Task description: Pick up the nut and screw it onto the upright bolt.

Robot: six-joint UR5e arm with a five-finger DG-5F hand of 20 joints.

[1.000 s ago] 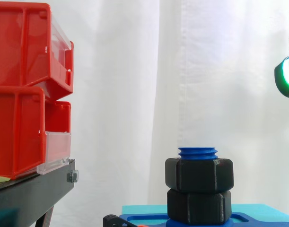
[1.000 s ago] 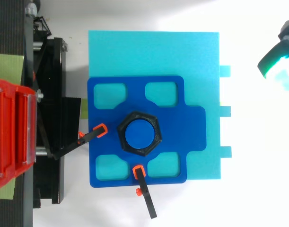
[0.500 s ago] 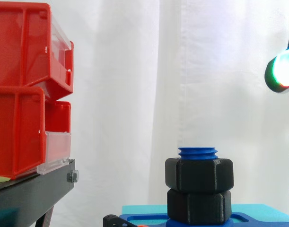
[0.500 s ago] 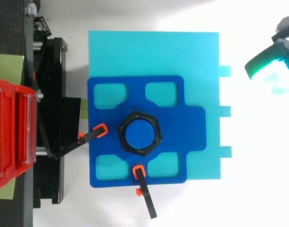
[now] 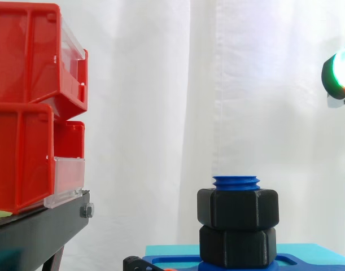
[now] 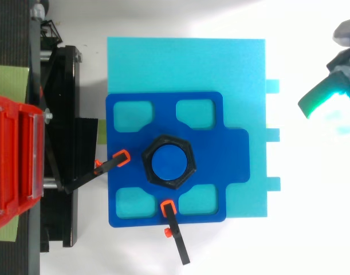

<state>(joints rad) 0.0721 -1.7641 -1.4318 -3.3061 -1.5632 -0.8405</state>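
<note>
Nut [image 5: 237,209] sits threaded on the upright blue bolt [image 5: 236,182]. It is probably stiff, light plastic, and its flat hex sides offer the surest hold. The hand [image 5: 339,76] hovers well apart from it; whether it is open or closed cannot be told.

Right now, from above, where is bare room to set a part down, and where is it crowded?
Free: strips of the cyan plate at the top and right of the blue fixture. Crowded: nut and bolt at the fixture's middle, clamps on its left and lower edges, stand and red bins further left.
</note>
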